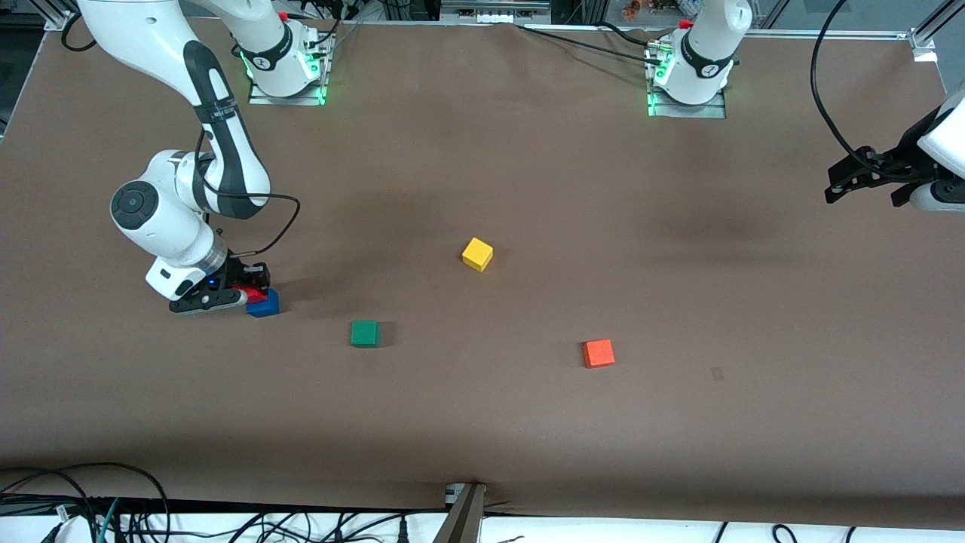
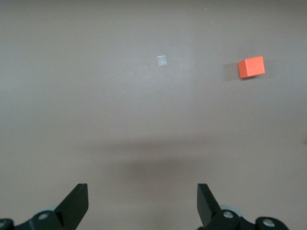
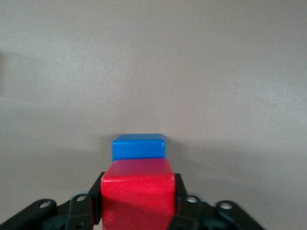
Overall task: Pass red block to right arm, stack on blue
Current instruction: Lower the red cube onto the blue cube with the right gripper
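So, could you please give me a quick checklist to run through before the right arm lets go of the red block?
1. Right pincer shut on the red block: ok.
2. Red block over the blue block: ok in the front view, where red sits just above blue.
3. Red block square and centred on blue: cannot tell; the wrist view shows them offset.
4. Red block resting on blue: cannot tell.
5. Left pincer open, empty and waiting near its end of the table: ok.
6. Green block, yellow block and orange block apart from the stack: ok.
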Tool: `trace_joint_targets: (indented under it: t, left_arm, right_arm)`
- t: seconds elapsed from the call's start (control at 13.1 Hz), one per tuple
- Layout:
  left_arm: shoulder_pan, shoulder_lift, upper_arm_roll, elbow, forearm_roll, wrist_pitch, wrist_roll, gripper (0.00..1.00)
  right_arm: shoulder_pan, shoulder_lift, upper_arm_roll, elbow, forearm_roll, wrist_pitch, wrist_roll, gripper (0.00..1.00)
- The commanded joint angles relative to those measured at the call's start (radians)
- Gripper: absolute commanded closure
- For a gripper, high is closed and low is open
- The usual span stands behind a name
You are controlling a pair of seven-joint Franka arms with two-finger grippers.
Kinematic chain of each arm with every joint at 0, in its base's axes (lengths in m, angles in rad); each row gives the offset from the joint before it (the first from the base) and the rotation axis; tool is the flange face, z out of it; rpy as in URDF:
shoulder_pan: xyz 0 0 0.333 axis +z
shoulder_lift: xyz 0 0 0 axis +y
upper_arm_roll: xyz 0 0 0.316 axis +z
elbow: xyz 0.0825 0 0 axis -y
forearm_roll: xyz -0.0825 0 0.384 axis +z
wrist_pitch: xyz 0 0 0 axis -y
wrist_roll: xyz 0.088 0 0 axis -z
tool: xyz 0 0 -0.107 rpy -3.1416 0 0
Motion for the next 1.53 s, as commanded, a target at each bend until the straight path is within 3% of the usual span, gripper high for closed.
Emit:
trace_joint_targets:
  t: [0.0,0.61,1.14,1.45]
  left_arm:
    - [-0.012,0.012,0.003,0.031,0.027,-0.022,-0.002,0.0]
    - [-0.013,0.012,-0.002,0.031,0.029,-0.023,-0.004,0.0]
    - [-0.015,0.012,-0.01,0.033,0.027,-0.023,-0.005,0.0]
    - [-0.015,0.012,-0.013,0.033,0.027,-0.023,-0.005,0.0]
  right_arm:
    - [-0.006,0.007,-0.007,0.034,-0.024,-0.012,0.008,0.0]
    - [-0.002,-0.016,-0.03,0.212,-0.027,-0.339,0.015,0.0]
    - [0.001,-0.036,-0.09,0.57,-0.085,-0.92,0.036,0.0]
    - [0.001,-0.037,-0.121,0.746,-0.087,-1.17,0.076,0.0]
